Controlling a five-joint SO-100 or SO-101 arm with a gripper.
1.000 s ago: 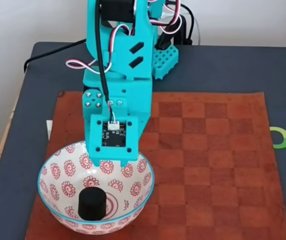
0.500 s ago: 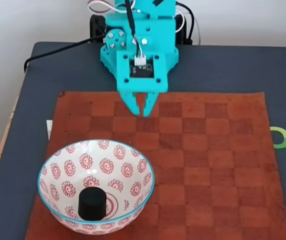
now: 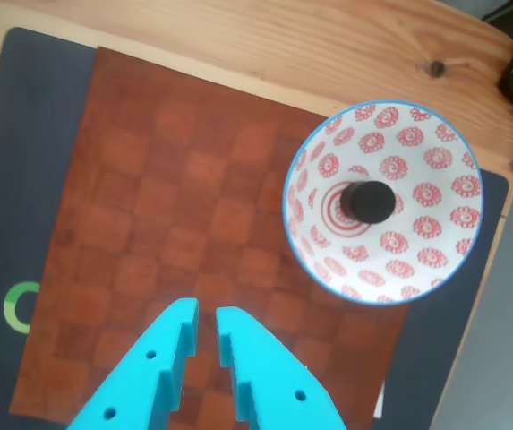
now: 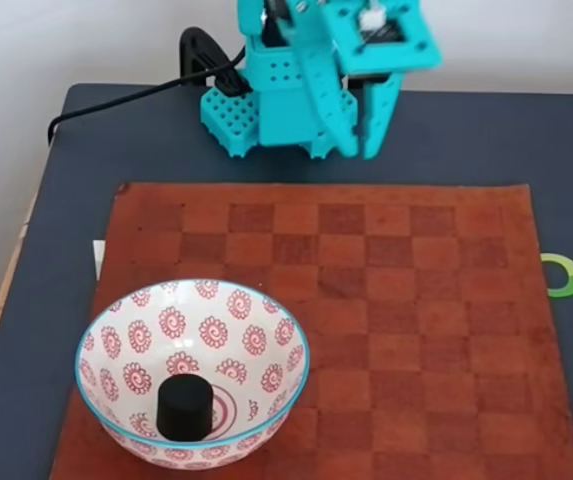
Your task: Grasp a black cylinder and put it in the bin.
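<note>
The black cylinder [image 4: 186, 407] stands upright inside the bin [image 4: 266, 340], a white bowl with a blue rim and red circles, at the near left of the checkered mat in the fixed view. In the other view the cylinder [image 3: 367, 201] sits on the red rings at the centre of the bin [image 3: 435, 233]. My teal gripper [image 4: 371, 140] is folded back above the arm's base at the far edge, well away from the bowl. In the other view my gripper [image 3: 207, 315] holds nothing, its fingers [image 3: 171, 345] drawn together with just a narrow slit.
A brown checkered mat [image 4: 416, 330] covers the dark table pad [image 4: 526, 140]. A green ring [image 4: 564, 275] lies off the mat's right edge. Cables run behind the arm base [image 4: 256, 110]. Wooden tabletop [image 3: 265, 45] borders the pad in the other view.
The arm has lifted away from above the bowl and pulled back to the far edge, swinging right. The cylinder has stayed put in the bowl.
</note>
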